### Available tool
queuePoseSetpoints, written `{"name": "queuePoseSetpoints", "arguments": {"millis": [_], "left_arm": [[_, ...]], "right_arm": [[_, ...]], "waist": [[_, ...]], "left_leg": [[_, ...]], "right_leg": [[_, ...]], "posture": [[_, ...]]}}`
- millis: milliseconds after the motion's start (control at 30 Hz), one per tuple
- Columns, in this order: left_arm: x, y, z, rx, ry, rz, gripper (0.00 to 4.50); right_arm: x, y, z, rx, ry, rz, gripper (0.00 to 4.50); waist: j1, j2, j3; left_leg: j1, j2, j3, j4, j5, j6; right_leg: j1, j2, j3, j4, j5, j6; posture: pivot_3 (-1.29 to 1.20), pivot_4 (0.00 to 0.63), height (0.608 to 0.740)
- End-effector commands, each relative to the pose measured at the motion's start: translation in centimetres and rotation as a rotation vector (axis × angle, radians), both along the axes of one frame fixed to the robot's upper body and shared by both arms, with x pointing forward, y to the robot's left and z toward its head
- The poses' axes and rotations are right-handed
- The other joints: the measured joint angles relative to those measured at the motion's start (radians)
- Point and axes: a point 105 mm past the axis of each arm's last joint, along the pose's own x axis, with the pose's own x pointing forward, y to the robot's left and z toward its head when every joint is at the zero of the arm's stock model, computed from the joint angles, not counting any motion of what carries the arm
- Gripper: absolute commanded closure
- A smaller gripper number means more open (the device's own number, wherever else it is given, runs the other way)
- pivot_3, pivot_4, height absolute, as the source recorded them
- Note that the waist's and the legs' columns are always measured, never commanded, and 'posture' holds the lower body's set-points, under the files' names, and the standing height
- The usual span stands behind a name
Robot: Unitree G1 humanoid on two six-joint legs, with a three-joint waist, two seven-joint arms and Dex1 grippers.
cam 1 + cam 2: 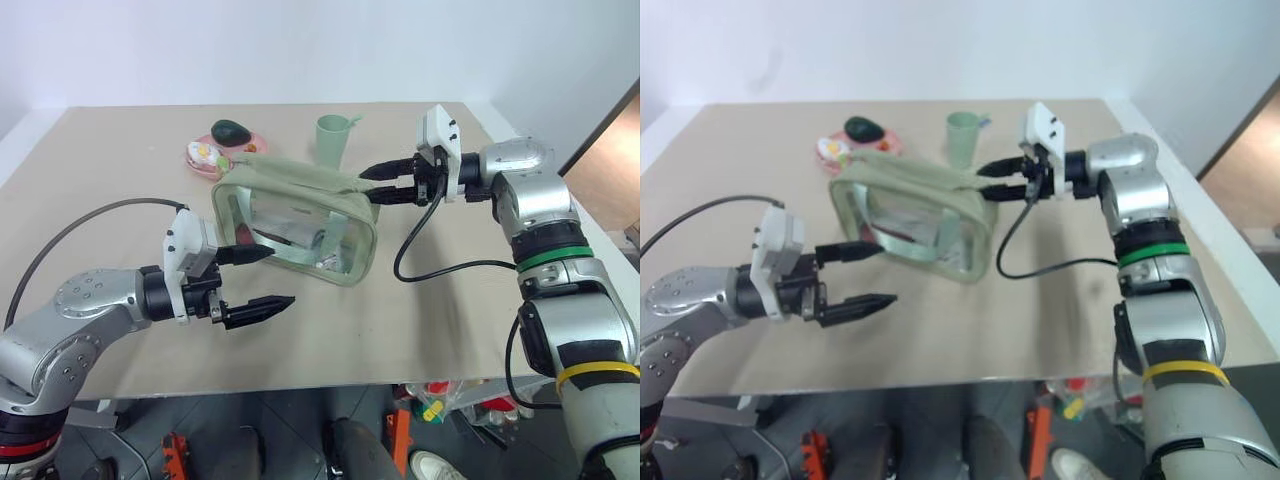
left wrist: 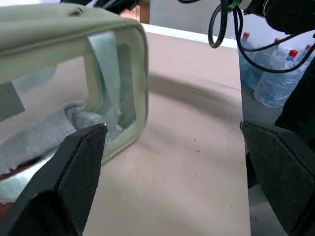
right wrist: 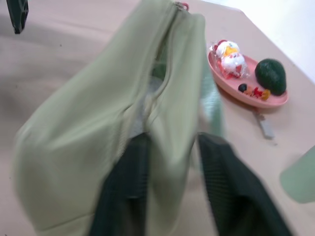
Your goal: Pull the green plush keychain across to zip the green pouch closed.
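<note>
Mid tan table, soft light green pouch, right gripper pinching its top end, left gripper wide open beside; fuzzy green plush keychain far end, easy pinching.

The green pouch — pale sage fabric, boxy, with clear side panels — stands upright on the table; one end lies just beyond the left gripper's wide-apart jaws, the other meets the right gripper's fingertips; the green plush keychain — a small fuzzy tuft — sits at the end away from the right jaws.
</note>
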Motion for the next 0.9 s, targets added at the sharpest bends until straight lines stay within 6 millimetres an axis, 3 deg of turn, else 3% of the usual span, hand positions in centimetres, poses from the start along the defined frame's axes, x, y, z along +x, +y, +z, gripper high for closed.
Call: {"name": "queuePoseSetpoints", "arguments": {"millis": [33, 167, 333, 367, 467, 533, 667, 900], "left_arm": [[0.2, 0.1, 0.8, -0.01, -0.065, 0.027, 0.0], [0.4, 0.2, 0.8, -0.011, -0.077, 0.037, 0.0], [0.6, 0.5, 1.1, -0.021, -0.077, 0.045, 0.0], [0.7, 0.5, 1.1, -0.025, -0.074, 0.046, 0.0], [1.1, 0.9, 1.2, -0.026, -0.074, 0.056, 0.0], [1.5, 0.9, 1.4, -0.032, -0.086, 0.068, 0.0], [1.2, 0.4, 1.5, -0.039, -0.069, 0.01, 0.0], [1.2, -0.2, 1.7, -0.006, -0.091, -0.024, 0.0]], "right_arm": [[0.0, -0.7, 3.1, 0.152, -0.023, -0.035, 1.28], [-0.4, -2.3, 4.4, 0.266, -0.021, -0.114, 0.04], [-3.5, -4.6, 5.9, 0.435, -0.03, -0.24, 0.04], [-4.3, -4.5, 5.6, 0.444, -0.018, -0.247, 0.04], [-7.5, -1.9, 2.2, 0.372, 0.017, -0.24, 0.04], [-8.3, -0.6, 1.4, 0.377, 0.02, -0.245, 0.04], [-8.3, 1.4, -0.1, 0.385, 0.039, -0.264, 0.04], [-7.4, 1.5, -2.2, 0.35, 0.073, -0.313, 0.04]], "waist": [[0.0, 0.0, 0.0], [0.001, 0.0, 0.0], [0.009, 0.0, 0.0], [0.01, 0.0, 0.0], [0.011, -0.001, -0.001], [0.001, 0.0, 0.0], [-0.004, 0.0, 0.0], [-0.001, -0.001, -0.001]], "left_leg": [[0.0, 0.0, 0.0, 0.0, 0.0, 0.0], [-0.001, 0.0, 0.0, 0.0, 0.0, 0.0], [-0.001, 0.0, 0.0, 0.001, 0.0, 0.0], [-0.001, 0.0, 0.0, 0.001, 0.0, 0.0], [-0.001, 0.001, -0.001, 0.0, 0.0, 0.0], [0.0, 0.002, 0.0, 0.0, 0.0, 0.0], [0.002, 0.003, 0.001, 0.003, 0.001, 0.0], [0.002, 0.002, 0.002, 0.003, 0.007, -0.001]], "right_leg": [[-0.001, 0.0, 0.0, 0.001, 0.0, 0.0], [-0.001, 0.0, 0.0, 0.001, 0.0, 0.0], [-0.001, 0.0, 0.0, 0.002, 0.0, 0.0], [-0.001, 0.0, 0.001, 0.002, 0.0, 0.0], [-0.001, 0.001, 0.0, 0.002, 0.0, 0.0], [-0.001, 0.003, 0.001, 0.002, 0.0, 0.0], [-0.002, 0.008, 0.006, 0.003, 0.006, -0.003], [0.0, 0.01, 0.013, 0.003, 0.004, -0.006]], "posture": [[0.0, 0.15, 0.74], [0.0, 0.15, 0.74], [0.0, 0.15, 0.74], [0.0, 0.15, 0.74], [0.0, 0.15, 0.74], [0.0, 0.15, 0.74], [0.0, 0.15, 0.74], [0.0, 0.15, 0.74]]}}
